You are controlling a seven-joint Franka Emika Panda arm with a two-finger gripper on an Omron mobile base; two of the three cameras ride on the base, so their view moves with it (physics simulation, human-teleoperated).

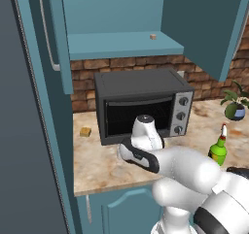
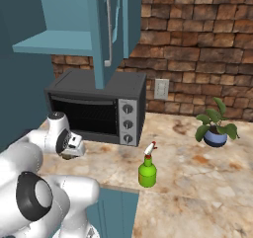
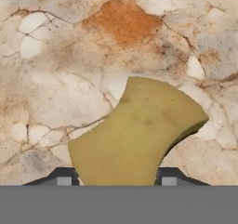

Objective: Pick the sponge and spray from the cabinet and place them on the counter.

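In the hand view the mustard-yellow sponge (image 3: 137, 132) sits between my gripper's (image 3: 116, 177) two dark fingertips (image 3: 64, 177), pinched narrow at its middle and held just over the marbled counter (image 3: 69, 56). My hand (image 1: 145, 131) hangs low in front of the microwave, seen from the other side as a white wrist (image 2: 71, 144). The green spray (image 1: 218, 150) with its white-and-red top stands upright on the counter (image 1: 97, 165) to the right of my arm, apart from the gripper; it is also the green bottle (image 2: 147, 172). The teal cabinet (image 1: 121, 44) above has both doors open.
A dark microwave (image 1: 141, 102) stands on the counter just behind my hand. A small orange-tan block (image 1: 86, 131) lies left of it. A tiny tan cube (image 1: 152, 36) rests on the cabinet shelf. A potted plant (image 2: 216, 128) stands at the back right, by a wall outlet (image 2: 161, 88).
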